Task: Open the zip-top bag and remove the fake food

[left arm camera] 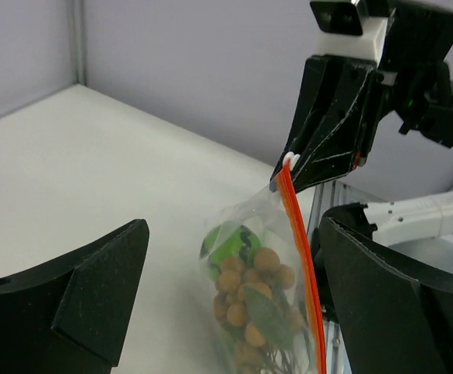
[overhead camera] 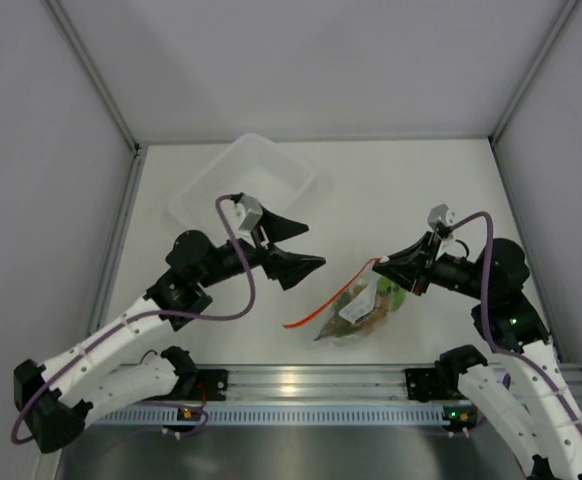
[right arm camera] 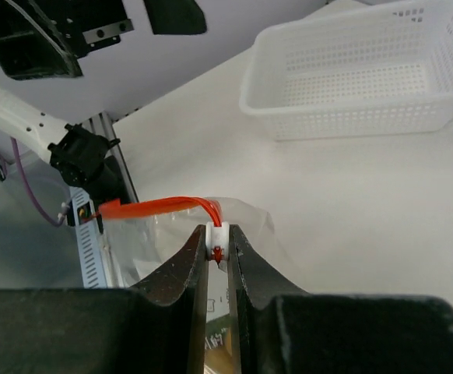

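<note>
Closest to the robot, just past the silver metal rail, the small clear crinkly plastic bag hangs from the right gripper over the white table, between the two arms. The toy food is inside it. I can see a bunch of little tan-brown balls with green leaves and a round green ball with dark marks, but I cannot pick out a third toy for sure. A bit farther back, the black right gripper is squeezed tight on the small white slider at one end of the thin red zip strip. I think it pinches just there because sliding that piece along the strip is how the bag opens. That corner is the highest part of the bag, so the food has sunk to the bottom. The strip is the bag's long line. From above it slants from the right gripper toward the near left, and the mouth side faces the left arm. I cannot tell if the mouth is open at all. The black left gripper hangs in the air near the bag, fingers spread wide, holding nothing and pointing at it. I think it is there to hold the bag steady. Farthest back is the see-through plastic tray with little holes, well apart from the bag. It looks like a good place for the food.
</note>
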Robot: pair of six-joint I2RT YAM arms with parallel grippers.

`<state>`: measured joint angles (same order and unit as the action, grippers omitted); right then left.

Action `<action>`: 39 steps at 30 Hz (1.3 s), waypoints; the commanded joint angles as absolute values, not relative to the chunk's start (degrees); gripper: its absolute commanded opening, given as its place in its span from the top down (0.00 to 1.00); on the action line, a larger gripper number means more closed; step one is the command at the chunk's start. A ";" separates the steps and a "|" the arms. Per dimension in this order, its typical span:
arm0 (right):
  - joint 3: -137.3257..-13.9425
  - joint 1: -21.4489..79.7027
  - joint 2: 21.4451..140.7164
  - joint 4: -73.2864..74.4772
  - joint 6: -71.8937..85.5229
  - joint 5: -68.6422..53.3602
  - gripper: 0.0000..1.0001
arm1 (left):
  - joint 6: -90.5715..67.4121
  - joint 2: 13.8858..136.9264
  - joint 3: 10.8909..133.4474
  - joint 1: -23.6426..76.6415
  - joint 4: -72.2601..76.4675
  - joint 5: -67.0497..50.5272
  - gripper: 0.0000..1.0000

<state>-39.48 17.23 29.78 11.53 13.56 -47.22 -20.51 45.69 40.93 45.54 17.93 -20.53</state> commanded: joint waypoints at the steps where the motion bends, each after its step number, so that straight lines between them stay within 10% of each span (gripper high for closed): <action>1: -44.12 18.72 31.64 16.07 8.62 -47.47 1.00 | -15.83 56.05 46.92 45.70 18.28 -32.41 0.04; 29: -45.62 21.97 37.80 19.26 8.44 -38.40 1.00 | -6.07 69.87 54.84 51.23 11.80 -26.83 0.06; 35: -45.18 21.97 35.51 16.61 9.58 -42.27 1.00 | -2.28 74.17 57.83 55.02 5.63 -19.52 0.47; 36: -45.00 21.97 35.16 16.18 9.58 -42.54 1.00 | -2.37 74.27 57.83 55.02 5.71 -19.42 0.71; 39: -44.13 21.97 34.46 15.56 9.32 -42.71 1.00 | -3.16 73.83 58.01 55.02 5.71 -20.04 1.00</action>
